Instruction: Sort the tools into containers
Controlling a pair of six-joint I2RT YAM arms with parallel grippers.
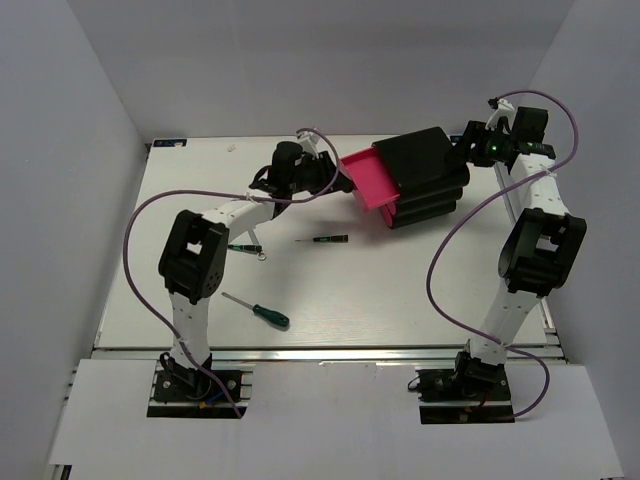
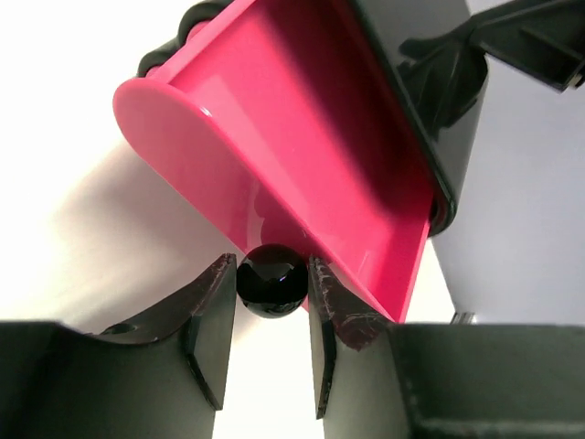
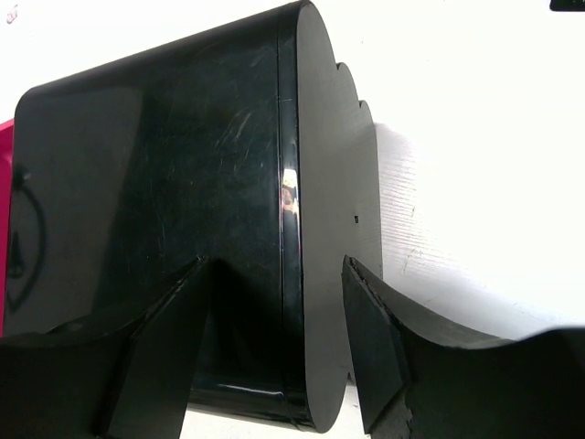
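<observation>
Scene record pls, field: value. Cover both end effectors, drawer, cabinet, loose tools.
left end effector: shut on knob of drawer
drawer: pink, pulled out of cabinet, no tool seen inside
right end effector: fingers straddle cabinet's edge; contact unclear
loose on table: green-handled screwdriver, precision screwdriver, third tool partly hidden
</observation>
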